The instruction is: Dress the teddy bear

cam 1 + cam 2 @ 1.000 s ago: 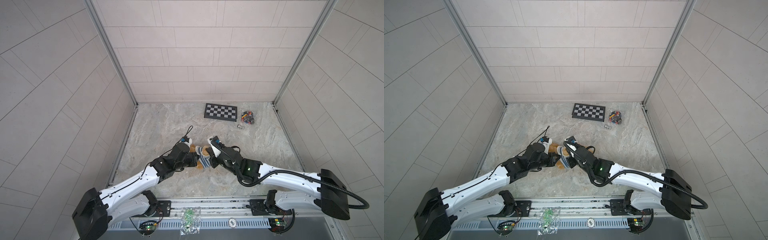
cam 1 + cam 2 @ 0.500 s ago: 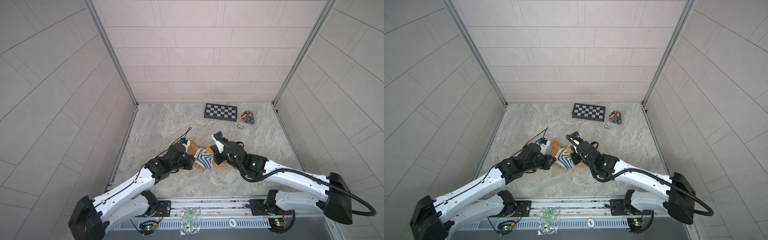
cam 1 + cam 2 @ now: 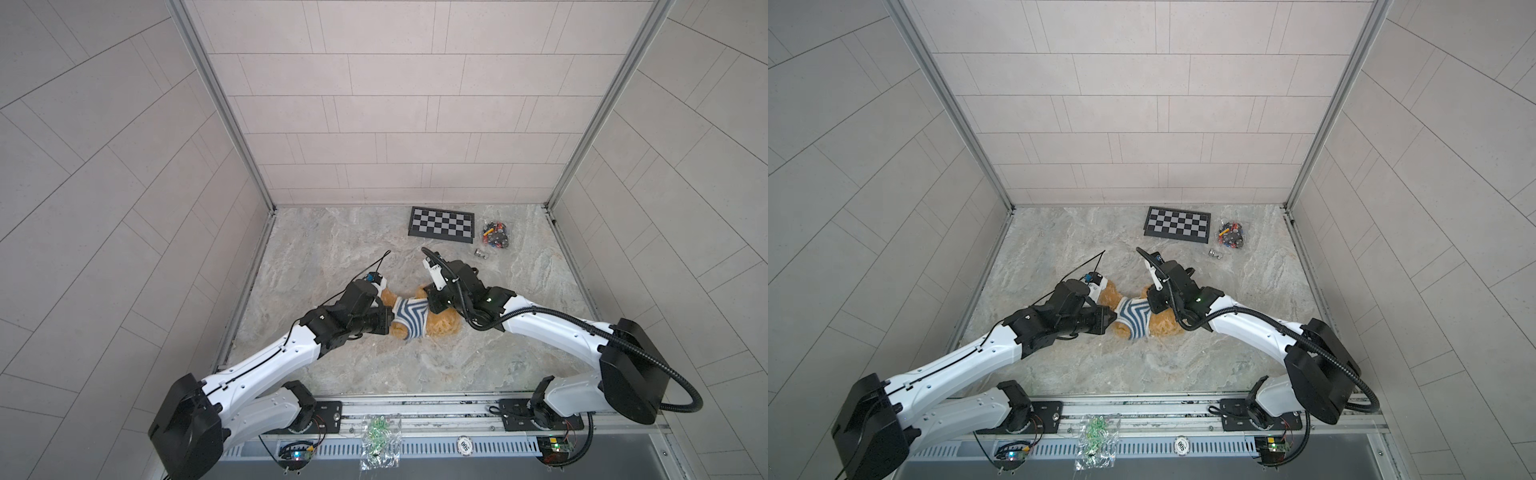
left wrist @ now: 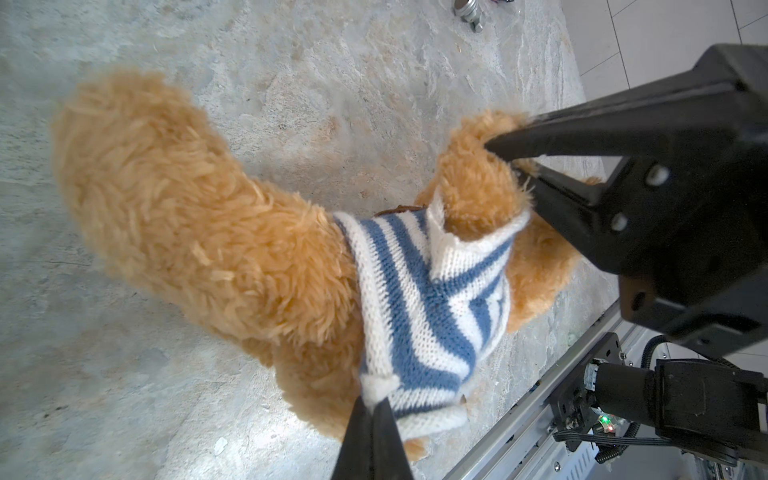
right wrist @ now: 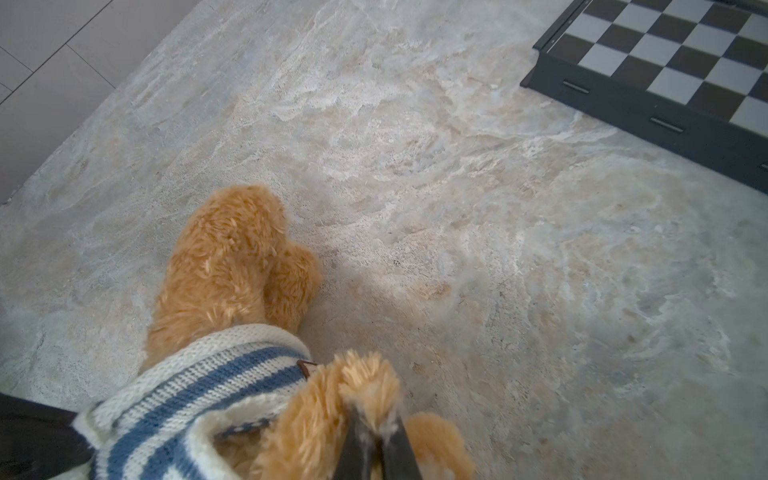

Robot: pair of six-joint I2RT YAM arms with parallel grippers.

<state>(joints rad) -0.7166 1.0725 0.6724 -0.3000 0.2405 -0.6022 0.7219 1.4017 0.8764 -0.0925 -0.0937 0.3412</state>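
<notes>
Over the last second the two arms have drawn apart. The grippers that were nearly nose to nose over the toy now stand on either side of it, and the striped knit is pulled out wider between them.

The teddy bear [image 3: 444, 326] lies on the marbled desk [image 3: 332, 249] right between the two grippers and touches both. Its golden fur shows past each end of the blue-and-white sweater [image 3: 409, 316] wrapped round its middle.

The left gripper [image 4: 371, 405] is pinched tight on a white corner of the sweater's hem, its jaws closed with only the knit between them. The bear's fuzzy bulk sits just beyond its tips.

The right gripper [image 5: 373, 424] is closed just as narrowly on the furry end of a stubby limb that pokes out through an opening in the sweater. From the left wrist camera you can see that limb standing out of the white cuff, with the black jaws nipping its tip.

Well beyond the right gripper, toward the back wall, a checkerboard [image 3: 441, 224] lies flat, with a small heap of coloured parts [image 3: 494, 235] beside it.
</notes>
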